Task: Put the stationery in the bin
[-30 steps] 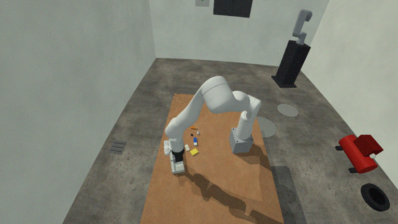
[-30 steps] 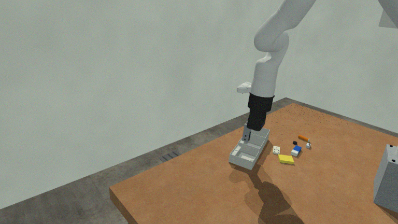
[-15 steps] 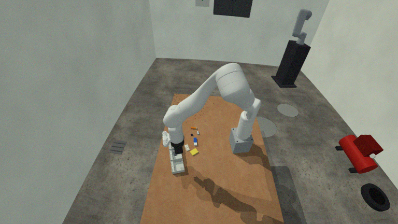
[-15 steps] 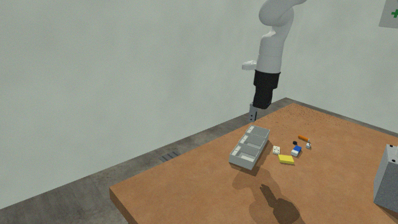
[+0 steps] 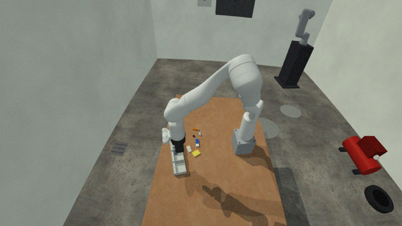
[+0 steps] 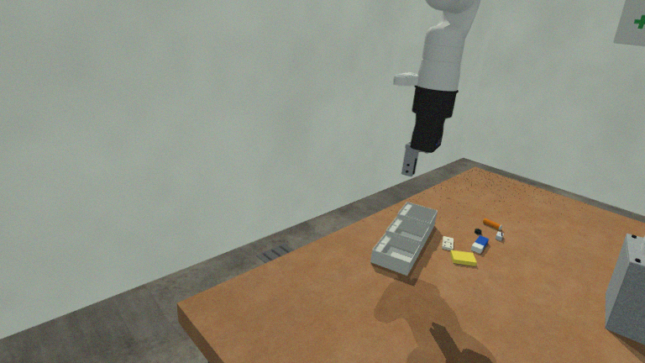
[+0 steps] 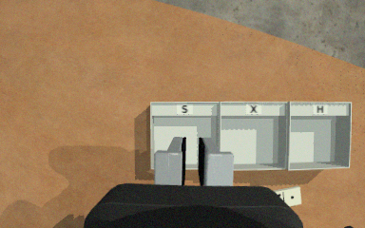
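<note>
A row of three grey bins (image 7: 251,135) stands on the table, marked S (image 7: 184,109), X (image 7: 253,109) and H (image 7: 319,109); all three look empty. My gripper (image 7: 192,154) (image 6: 409,166) hangs high above the S bin. Its fingers stand close together with nothing between them. To the right of the bins (image 6: 404,239) lie a yellow pad of sticky notes (image 6: 463,257), a blue and white eraser (image 6: 479,244), an orange marker (image 6: 491,223), a small black thing (image 6: 477,231), a small white thing (image 6: 499,235) and a white dotted block (image 6: 447,243).
The arm's grey base (image 5: 243,144) stands on the right side of the table. The bins sit near the table's left edge (image 5: 178,161). The small things lie in a cluster between the bins and the base (image 5: 195,143).
</note>
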Controlling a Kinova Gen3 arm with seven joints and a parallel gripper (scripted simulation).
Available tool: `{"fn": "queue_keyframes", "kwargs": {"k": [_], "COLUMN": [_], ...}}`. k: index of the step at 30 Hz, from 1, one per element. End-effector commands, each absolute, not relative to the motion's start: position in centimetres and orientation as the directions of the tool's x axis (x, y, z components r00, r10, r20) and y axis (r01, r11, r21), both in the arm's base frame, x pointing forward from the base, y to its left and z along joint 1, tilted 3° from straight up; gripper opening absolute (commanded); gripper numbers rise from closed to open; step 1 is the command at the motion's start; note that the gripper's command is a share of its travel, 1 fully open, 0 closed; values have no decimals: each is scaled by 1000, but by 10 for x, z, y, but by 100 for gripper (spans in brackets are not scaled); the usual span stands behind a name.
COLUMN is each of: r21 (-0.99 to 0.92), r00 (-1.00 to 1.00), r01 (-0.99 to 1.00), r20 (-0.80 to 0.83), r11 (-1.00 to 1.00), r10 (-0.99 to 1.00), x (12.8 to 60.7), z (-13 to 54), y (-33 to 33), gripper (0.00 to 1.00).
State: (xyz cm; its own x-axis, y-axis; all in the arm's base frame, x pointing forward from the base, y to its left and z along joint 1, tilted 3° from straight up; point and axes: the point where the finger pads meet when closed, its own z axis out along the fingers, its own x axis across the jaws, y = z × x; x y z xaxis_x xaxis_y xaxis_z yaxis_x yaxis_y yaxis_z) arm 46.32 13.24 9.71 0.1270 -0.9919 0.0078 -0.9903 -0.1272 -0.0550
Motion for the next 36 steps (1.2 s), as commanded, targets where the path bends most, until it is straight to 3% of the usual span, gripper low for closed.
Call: {"fn": "queue_keyframes", "kwargs": {"k": [1,2,3,11,20,24,36], "r21": [-58,-58,-65,-62,-53,-50,-10], "r00": [129,129,66,-237,-600,-666,-957], "r01": [-990,-990,-996,-969,-798,-743,-283], "r20": [7,7,2,-13,-36,-41,-60], "r11": [-129,-129,-66,238,601,667,959], "r10": [-992,-992,-998,-971,-799,-745,-283], "x": [464,464,461,438,402,394,344], "z": [99,99,96,75,45,38,-3], "y": [134,134,127,84,25,11,-62], "gripper": [31,31,62,62,62,62,62]}}
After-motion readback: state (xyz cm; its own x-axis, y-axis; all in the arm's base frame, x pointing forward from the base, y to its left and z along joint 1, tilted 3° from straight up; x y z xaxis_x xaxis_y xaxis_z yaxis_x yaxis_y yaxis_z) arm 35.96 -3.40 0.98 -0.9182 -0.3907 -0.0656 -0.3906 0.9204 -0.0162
